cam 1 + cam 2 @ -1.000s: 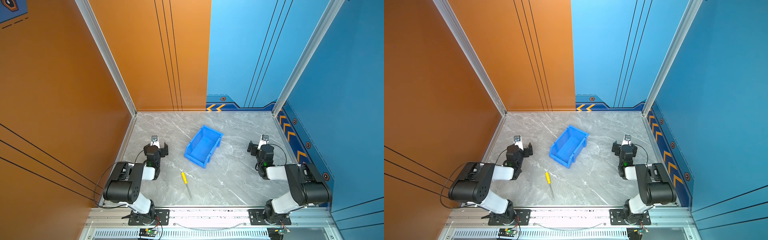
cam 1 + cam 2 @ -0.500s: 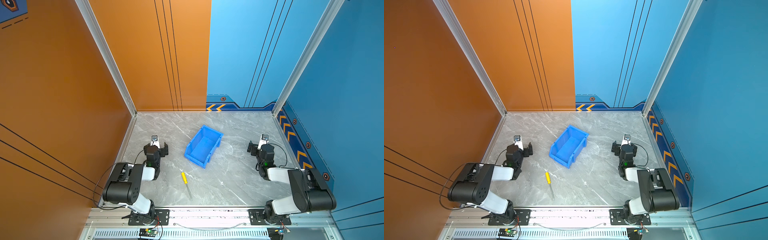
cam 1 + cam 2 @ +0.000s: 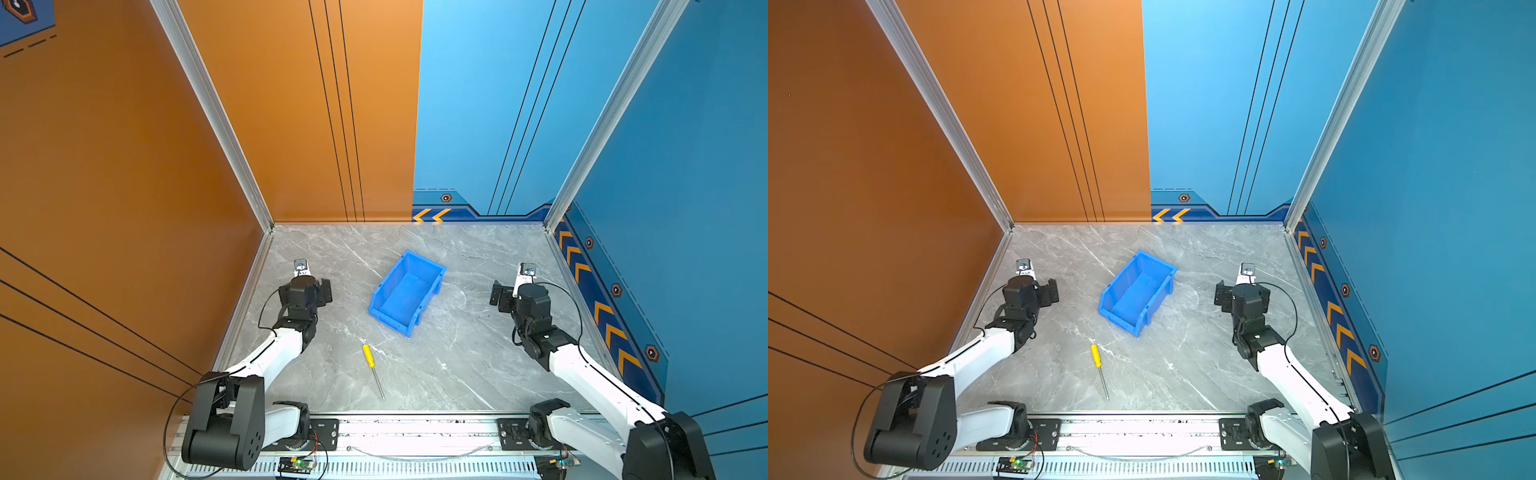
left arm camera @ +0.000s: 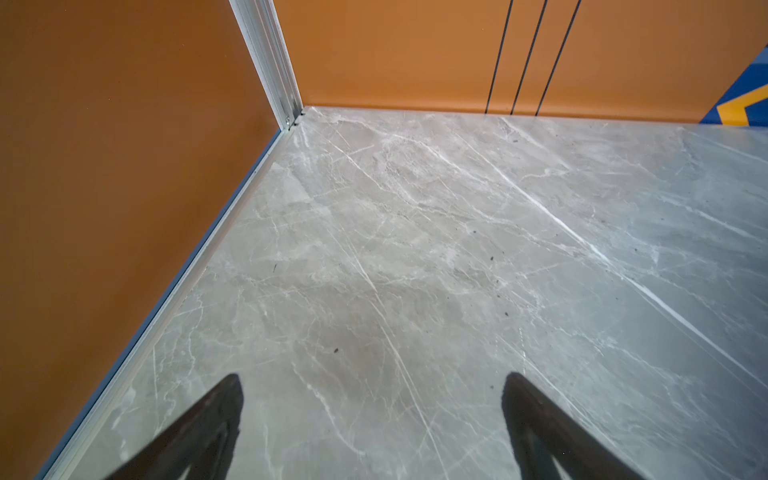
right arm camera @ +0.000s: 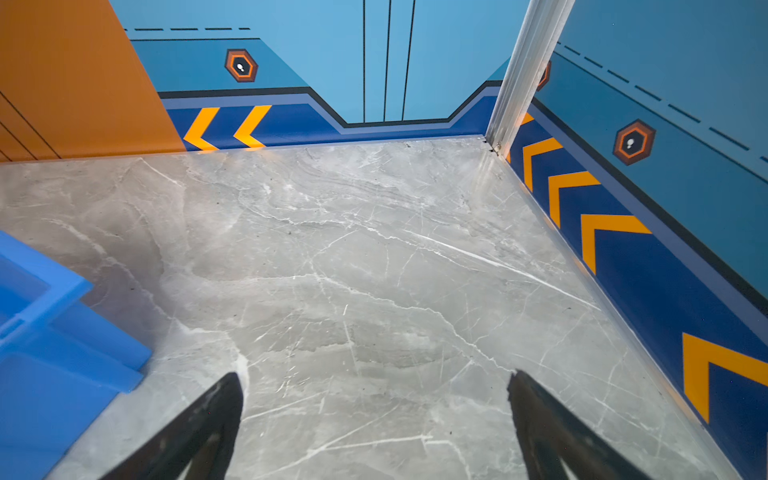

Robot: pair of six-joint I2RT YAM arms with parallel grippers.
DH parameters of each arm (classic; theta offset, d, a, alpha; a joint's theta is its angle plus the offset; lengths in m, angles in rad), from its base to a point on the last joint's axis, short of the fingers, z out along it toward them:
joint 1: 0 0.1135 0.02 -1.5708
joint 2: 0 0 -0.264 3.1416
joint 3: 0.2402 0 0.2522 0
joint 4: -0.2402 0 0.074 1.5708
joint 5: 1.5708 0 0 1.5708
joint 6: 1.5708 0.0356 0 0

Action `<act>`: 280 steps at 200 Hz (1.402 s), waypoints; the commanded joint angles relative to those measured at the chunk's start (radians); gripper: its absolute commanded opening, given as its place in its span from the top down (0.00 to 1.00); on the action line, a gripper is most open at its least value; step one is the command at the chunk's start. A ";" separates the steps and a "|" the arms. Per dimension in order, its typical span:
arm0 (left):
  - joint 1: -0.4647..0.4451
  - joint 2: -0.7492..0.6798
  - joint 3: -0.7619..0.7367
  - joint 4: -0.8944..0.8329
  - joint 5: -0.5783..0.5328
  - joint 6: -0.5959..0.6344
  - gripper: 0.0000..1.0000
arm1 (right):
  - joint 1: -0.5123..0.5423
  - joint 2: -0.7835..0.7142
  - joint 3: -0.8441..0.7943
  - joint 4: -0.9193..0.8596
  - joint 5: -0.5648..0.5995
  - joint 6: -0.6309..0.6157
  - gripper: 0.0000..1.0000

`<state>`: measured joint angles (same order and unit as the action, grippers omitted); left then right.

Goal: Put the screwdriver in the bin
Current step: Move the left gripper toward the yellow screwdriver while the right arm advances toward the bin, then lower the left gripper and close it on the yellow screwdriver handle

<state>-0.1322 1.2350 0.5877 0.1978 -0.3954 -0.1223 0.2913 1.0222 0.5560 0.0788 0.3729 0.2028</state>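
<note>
Change: the right arm has swung out at its base joints, while the left arm has risen a little. The left claw (image 4: 372, 377) and right claw (image 5: 372, 375) are both spread wide and hold nothing. The screwdriver (image 3: 372, 370) lies flat on the desk (image 3: 457, 365), near the blue bin (image 3: 405, 293) but apart from it, untouched. A reach is probably starting; the pickup has not begun.

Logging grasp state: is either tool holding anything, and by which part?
Nothing held: left tool and right tool are open and empty; the screwdriver lies on the table.
</note>
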 commanded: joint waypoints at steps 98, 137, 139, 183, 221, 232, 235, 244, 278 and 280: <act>-0.436 -0.091 0.273 -0.830 0.058 -0.497 0.02 | 0.384 0.083 0.246 -0.455 -0.090 0.245 0.00; -0.595 -0.026 0.297 -0.893 0.029 -0.666 0.02 | 0.470 0.036 0.216 -0.350 -0.216 0.147 0.00; -0.599 -0.024 0.298 -0.898 0.028 -0.674 0.02 | 0.473 0.032 0.215 -0.348 -0.216 0.144 0.00; -0.661 0.021 0.250 -0.914 0.063 -0.817 0.04 | 0.540 -0.022 0.179 -0.283 -0.208 0.045 0.00; -0.670 0.095 0.243 -0.914 0.081 -0.842 0.08 | 0.561 -0.045 0.206 -0.337 -0.215 0.024 0.00; -0.670 0.124 0.246 -0.914 0.089 -0.836 0.10 | 0.566 -0.054 0.208 -0.346 -0.193 0.026 0.00; -0.669 0.133 0.248 -0.914 0.091 -0.834 0.10 | 0.567 -0.057 0.209 -0.352 -0.184 0.027 0.00; -0.670 0.153 0.246 -0.914 0.096 -0.833 0.11 | 0.570 -0.057 0.216 -0.371 -0.150 0.033 0.00; -0.676 0.197 0.221 -0.885 0.118 -0.854 0.21 | 0.579 -0.082 0.232 -0.433 -0.126 0.047 0.00; -0.675 0.201 0.219 -0.881 0.118 -0.855 0.21 | 0.580 -0.084 0.231 -0.433 -0.126 0.046 0.00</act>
<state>-0.7944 1.4120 0.8368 -0.6788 -0.3042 -0.9554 0.8597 0.9672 0.7567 -0.2855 0.2050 0.2577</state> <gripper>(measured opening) 0.807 0.998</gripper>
